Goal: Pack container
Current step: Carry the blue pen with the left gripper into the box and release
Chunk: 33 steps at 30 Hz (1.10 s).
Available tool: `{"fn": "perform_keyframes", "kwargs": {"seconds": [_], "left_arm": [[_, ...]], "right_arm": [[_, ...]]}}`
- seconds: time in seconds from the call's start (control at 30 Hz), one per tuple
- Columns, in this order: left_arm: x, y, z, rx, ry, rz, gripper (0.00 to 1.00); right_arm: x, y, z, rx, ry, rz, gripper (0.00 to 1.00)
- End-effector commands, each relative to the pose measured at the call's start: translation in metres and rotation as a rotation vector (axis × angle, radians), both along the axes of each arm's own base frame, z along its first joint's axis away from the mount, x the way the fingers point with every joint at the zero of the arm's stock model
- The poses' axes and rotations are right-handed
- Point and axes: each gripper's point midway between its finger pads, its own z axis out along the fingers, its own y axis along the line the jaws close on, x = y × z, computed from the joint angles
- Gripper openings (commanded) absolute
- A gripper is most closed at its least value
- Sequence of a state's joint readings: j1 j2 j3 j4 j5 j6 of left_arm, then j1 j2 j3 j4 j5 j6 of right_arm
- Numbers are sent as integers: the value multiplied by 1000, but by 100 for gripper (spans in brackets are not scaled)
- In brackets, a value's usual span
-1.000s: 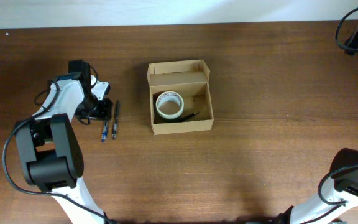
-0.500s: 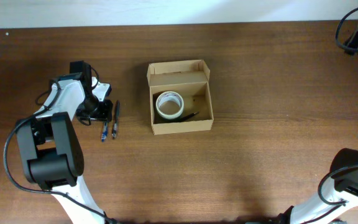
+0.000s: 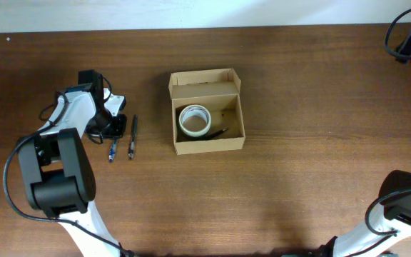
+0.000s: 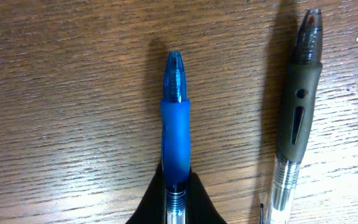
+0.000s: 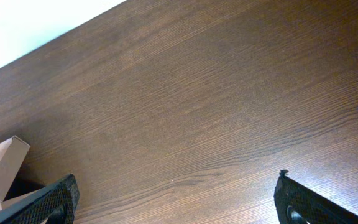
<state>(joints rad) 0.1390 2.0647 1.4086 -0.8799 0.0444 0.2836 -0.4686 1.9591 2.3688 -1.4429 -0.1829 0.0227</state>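
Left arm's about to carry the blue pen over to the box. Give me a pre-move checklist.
1. Grip: left gripper shut on blue pen, fingers pinching its barrel: ok.
2. Clearance: second pen lies beside, apart from the grip: ok.
3. Lid: container open, flap folded back: ok.
4. Room inside: space right of tape roll, beside a dark pen: ok.
5. Other arm: right gripper open, empty, off to the side: ok.
6. Pen off the table: cannot tell.

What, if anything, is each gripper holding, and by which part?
The left gripper pinches the blue pen by its clear barrel, behind the rubber grip. The right gripper holds nothing.
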Motion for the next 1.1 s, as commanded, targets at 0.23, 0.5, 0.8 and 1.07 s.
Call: {"fn": "perform_keyframes", "kwargs": {"seconds": [0.23, 0.5, 0.8, 1.07], "left_arm": [[74, -10, 121, -79, -185, -94, 2], [70, -81, 241, -103, -357, -553, 2], [20, -210, 234, -117, -281, -1078, 2], [-13, -265, 210, -126, -217, -1340, 2]], "right_arm": [[-2, 1, 3, 2, -8, 3, 99], [-2, 1, 3, 2, -8, 3, 99], [-2, 1, 3, 2, -8, 3, 99], [-2, 1, 3, 2, -8, 3, 99]]}}
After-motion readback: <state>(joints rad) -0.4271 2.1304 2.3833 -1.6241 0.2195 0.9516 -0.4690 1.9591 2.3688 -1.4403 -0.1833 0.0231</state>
